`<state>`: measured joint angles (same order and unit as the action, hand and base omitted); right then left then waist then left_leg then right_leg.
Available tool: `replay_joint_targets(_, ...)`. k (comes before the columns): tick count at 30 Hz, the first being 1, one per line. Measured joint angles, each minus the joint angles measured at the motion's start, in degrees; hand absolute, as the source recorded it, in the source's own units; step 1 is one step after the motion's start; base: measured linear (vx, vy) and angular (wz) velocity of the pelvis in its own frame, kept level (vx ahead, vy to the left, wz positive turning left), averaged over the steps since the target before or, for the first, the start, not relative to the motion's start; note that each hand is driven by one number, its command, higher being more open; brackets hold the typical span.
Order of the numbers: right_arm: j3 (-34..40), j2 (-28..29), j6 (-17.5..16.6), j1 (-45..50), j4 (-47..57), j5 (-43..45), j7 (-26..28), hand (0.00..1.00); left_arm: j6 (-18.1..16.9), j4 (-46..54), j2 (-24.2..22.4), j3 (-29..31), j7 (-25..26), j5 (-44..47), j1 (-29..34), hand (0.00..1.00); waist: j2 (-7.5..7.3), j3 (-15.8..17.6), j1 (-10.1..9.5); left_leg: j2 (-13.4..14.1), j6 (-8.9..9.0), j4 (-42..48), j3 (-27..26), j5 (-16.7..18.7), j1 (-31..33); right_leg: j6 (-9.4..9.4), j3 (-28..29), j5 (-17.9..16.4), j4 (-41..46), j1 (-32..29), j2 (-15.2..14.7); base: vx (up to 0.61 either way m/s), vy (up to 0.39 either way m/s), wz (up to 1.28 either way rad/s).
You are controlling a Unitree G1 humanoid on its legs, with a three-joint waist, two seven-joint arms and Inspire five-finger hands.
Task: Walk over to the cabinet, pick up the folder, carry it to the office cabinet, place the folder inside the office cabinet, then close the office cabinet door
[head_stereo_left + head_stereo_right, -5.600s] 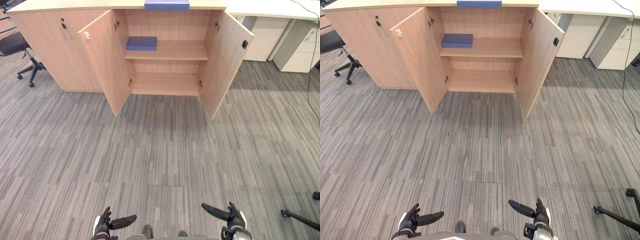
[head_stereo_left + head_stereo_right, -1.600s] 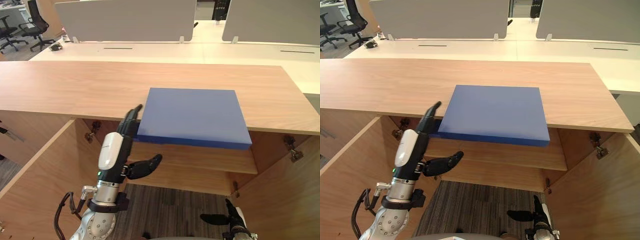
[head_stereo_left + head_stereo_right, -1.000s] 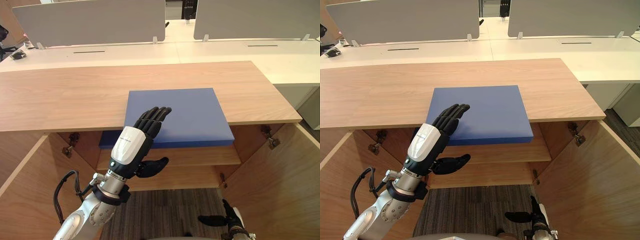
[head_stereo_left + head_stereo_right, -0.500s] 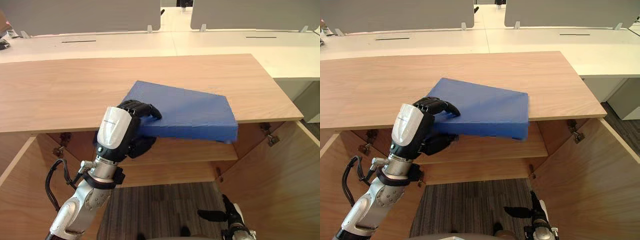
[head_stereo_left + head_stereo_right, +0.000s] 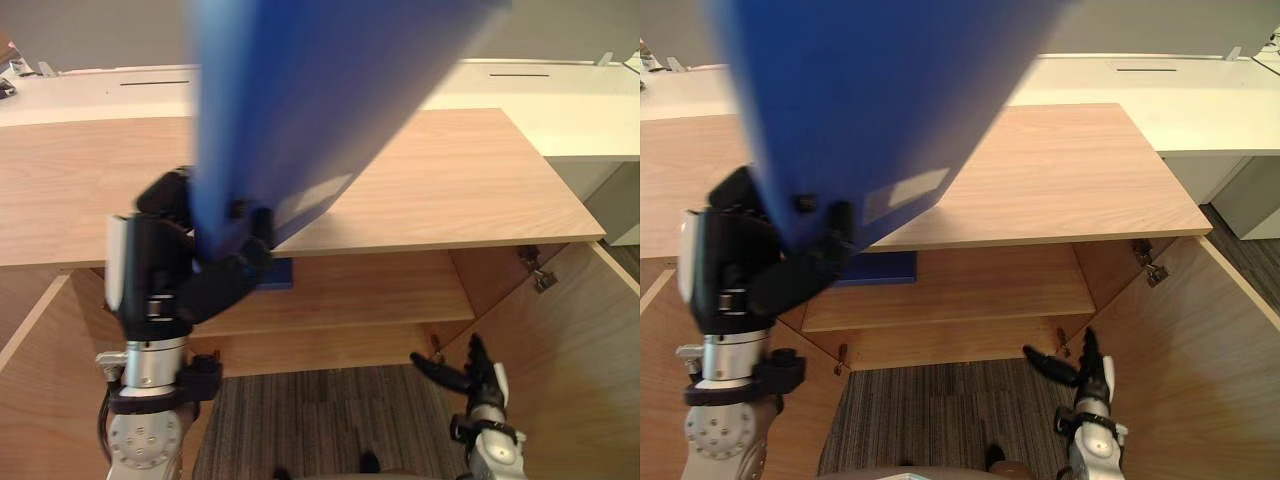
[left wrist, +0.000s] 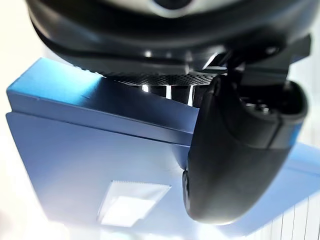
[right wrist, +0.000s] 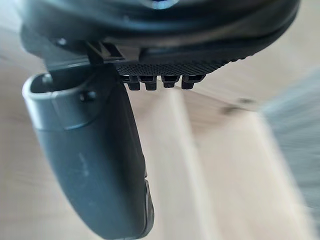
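Observation:
My left hand (image 5: 185,270) is shut on the lower edge of a blue folder (image 5: 320,90), which stands tilted upright in the air above the wooden cabinet top (image 5: 450,190) and hides much of what lies behind it. In the left wrist view the thumb (image 6: 240,160) presses on the folder (image 6: 75,150) next to a white label (image 6: 132,202). A second blue folder (image 5: 880,268) lies on the shelf (image 5: 370,295) inside the cabinet. My right hand (image 5: 480,385) hangs low before the cabinet's opening, open with straight fingers and holding nothing.
The cabinet's two doors stand open, the right door (image 5: 590,340) beside my right hand and the left door (image 5: 30,350) beside my left arm. White desks (image 5: 560,90) run behind the cabinet. Grey carpet (image 5: 940,420) shows below the shelves.
My left hand has lifted the blue folder off the cabinet top and swung it upright, close to the camera. The right hand has risen a little.

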<state>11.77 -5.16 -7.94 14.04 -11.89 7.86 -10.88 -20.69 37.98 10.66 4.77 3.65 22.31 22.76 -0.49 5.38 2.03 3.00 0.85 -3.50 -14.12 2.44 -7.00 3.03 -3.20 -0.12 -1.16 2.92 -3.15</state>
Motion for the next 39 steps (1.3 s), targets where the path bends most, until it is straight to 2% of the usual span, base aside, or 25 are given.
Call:
replay_joint_targets(2, 1.6, 2.1, -0.3, 0.1, 6.2, 1.4, -0.3, 1.00, 0.9, 0.0, -4.8, 2.3, -0.4, 4.2, 0.9, 0.00, -0.06, 0.2, -0.07, 0.0, 0.00, 0.0, 0.0, 0.0, 0.0, 0.00, 0.0, 0.0, 0.0, 0.0, 0.0, 0.00, 0.000, 0.00)
replay_joint_targets(6, 1.2, 5.4, -1.3, 0.1, 19.2, 7.1, 0.3, 1.00, 1.8, -0.3, -8.3, 1.9, -1.1, 7.9, 0.9, 0.00, 0.01, 1.4, 0.01, 0.1, 0.00, 0.2, 0.3, 0.0, -0.2, 0.01, -0.3, 0.0, 0.0, 0.4, -0.4, -0.01, -0.002, 0.03)
replay_joint_targets(9, -0.1, 6.0, -1.2, 0.8, 24.5, 12.2, 0.8, 1.00, 3.0, -1.7, -8.3, -0.3, -3.8, 10.8, 0.9, 0.00, 0.03, 1.5, 0.11, 0.2, 0.03, 0.2, 0.4, 0.1, -0.6, 0.03, -0.3, 0.0, 0.0, 0.9, -0.5, -0.01, -0.008, 0.03)
replay_joint_targets(13, -1.4, 5.2, -0.1, 1.7, 29.1, 15.5, 2.0, 1.00, 5.4, -7.4, -6.7, -4.3, -7.0, 15.0, 0.4, 0.00, 0.25, 1.6, 0.61, 0.1, -0.06, 1.0, -0.2, 0.7, -0.8, 0.14, 0.4, 0.1, 0.1, 1.1, -0.5, -0.03, -0.008, -0.08)
replay_joint_targets(16, -2.2, 4.0, -0.2, 2.0, 33.4, 15.8, 3.0, 1.00, 5.7, -9.3, -6.5, -6.2, -8.6, 16.2, 0.3, 0.00, 0.39, 1.6, 1.13, 0.2, -0.07, 2.2, -0.9, 1.6, -0.6, 0.27, 1.3, 0.2, 0.1, 1.1, -0.4, -0.03, -0.013, -0.15)
replay_joint_targets(19, -4.3, -0.3, -4.7, 0.0, 44.2, 16.1, 7.2, 1.00, 5.9, -11.1, -5.0, -8.7, -10.0, 16.7, -0.5, 0.00, 0.43, 1.6, 1.82, 0.3, -0.10, 3.4, -2.2, 2.4, -0.5, 0.46, 2.5, 0.3, 0.3, 0.8, -0.2, -0.03, -0.007, -0.19)
replay_joint_targets(22, -8.0, -3.2, -9.3, -5.7, 48.7, 17.3, 10.3, 1.00, 6.3, -12.8, -3.6, -10.8, -10.5, 17.1, -1.9, 0.00, 0.45, 1.4, 2.11, 0.5, -0.17, 3.8, -3.7, 2.7, -0.5, 0.87, 4.1, 0.6, 0.3, 0.2, 0.0, -0.05, -0.004, -0.28)
replay_joint_targets(24, -10.6, -4.6, -10.7, -7.7, 49.2, 17.3, 12.2, 1.00, 6.9, -14.2, -2.5, -12.4, -10.7, 17.0, -3.4, 0.00, 0.47, 1.4, 2.15, 0.4, -0.19, 3.9, -4.5, 2.7, -0.5, 1.06, 4.9, 1.0, 0.3, -0.2, 0.0, -0.05, 0.000, -0.24)
replay_joint_targets(31, -16.4, -8.1, -9.1, -9.5, 41.0, 17.3, 14.1, 1.00, 7.9, -17.3, 0.7, -15.6, -11.1, 17.0, -6.7, 0.00, 0.56, 1.4, 2.17, 0.0, -0.47, 4.1, -7.1, 2.9, -0.6, 1.59, 7.8, 2.4, -0.1, -1.2, -0.1, -0.06, -0.001, -0.20)
replay_joint_targets(35, -18.2, -14.6, -8.2, -14.3, 34.2, 17.4, 13.8, 1.00, 7.9, -18.6, 3.1, -15.5, -11.1, 17.2, -7.9, 0.00, 0.72, 1.2, 2.01, -0.1, -0.72, 4.7, -7.5, 2.9, 0.4, 1.95, 8.4, 3.4, -0.2, -2.1, -0.3, -0.09, -0.019, -0.07)
replay_joint_targets(39, -19.7, -18.7, -6.4, -15.8, 29.7, 18.0, 13.8, 1.00, 8.0, -18.6, 4.8, -15.5, -11.1, 17.6, -8.0, 0.00, 1.03, 0.4, 1.61, -0.2, -0.88, 5.4, -7.1, 2.8, 1.2, 2.00, 8.1, 4.0, -0.7, -2.2, -0.6, -0.07, -0.028, 0.05)
